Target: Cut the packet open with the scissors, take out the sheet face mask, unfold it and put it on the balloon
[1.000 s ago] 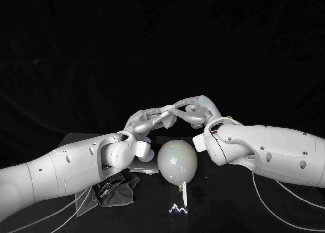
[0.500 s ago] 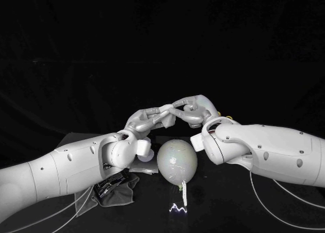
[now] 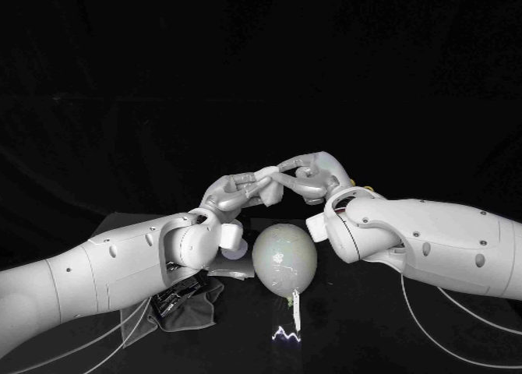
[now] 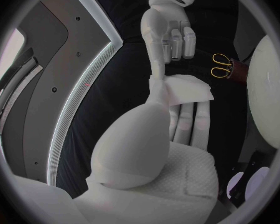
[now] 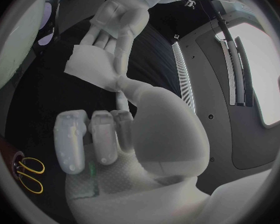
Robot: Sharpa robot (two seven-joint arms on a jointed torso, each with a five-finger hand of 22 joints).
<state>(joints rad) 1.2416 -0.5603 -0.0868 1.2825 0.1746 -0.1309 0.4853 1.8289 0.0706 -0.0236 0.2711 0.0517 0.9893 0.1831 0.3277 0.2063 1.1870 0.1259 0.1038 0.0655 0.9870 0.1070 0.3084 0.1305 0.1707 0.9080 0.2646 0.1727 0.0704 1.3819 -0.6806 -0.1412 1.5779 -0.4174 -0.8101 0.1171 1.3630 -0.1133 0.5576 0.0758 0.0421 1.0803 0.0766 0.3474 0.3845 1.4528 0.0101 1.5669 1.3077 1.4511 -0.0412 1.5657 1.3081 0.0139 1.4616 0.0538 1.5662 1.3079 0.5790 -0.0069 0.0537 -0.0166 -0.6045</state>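
Both hands are raised above the table and meet in the middle. Between them is the folded white sheet face mask (image 3: pixel 265 180). My left hand (image 3: pixel 232 195) pinches one side of it and my right hand (image 3: pixel 312 177) pinches the other. In the left wrist view the mask (image 4: pixel 185 90) is a folded square at my left hand's fingertips, with my right hand (image 4: pixel 169 32) beyond it. The right wrist view shows the mask (image 5: pixel 93 67) still folded, held by my left hand (image 5: pixel 118 20). The pale oval balloon (image 3: pixel 286 259) lies on the table below the hands. The yellow-handled scissors (image 4: pixel 221 65) stand in a reddish-brown holder.
A dark crumpled piece with a clear wrapper (image 3: pixel 177 300) lies under my left forearm, left of the balloon. The balloon's tail (image 3: pixel 294 308) and a white squiggle (image 3: pixel 286 335) trail toward the table's front. The scissors (image 5: pixel 28 173) are inside the reddish holder.
Both hands stay nearly in place above the balloon. The fingers have shifted slightly on the mask, and a bit more of the white sheet shows between them.
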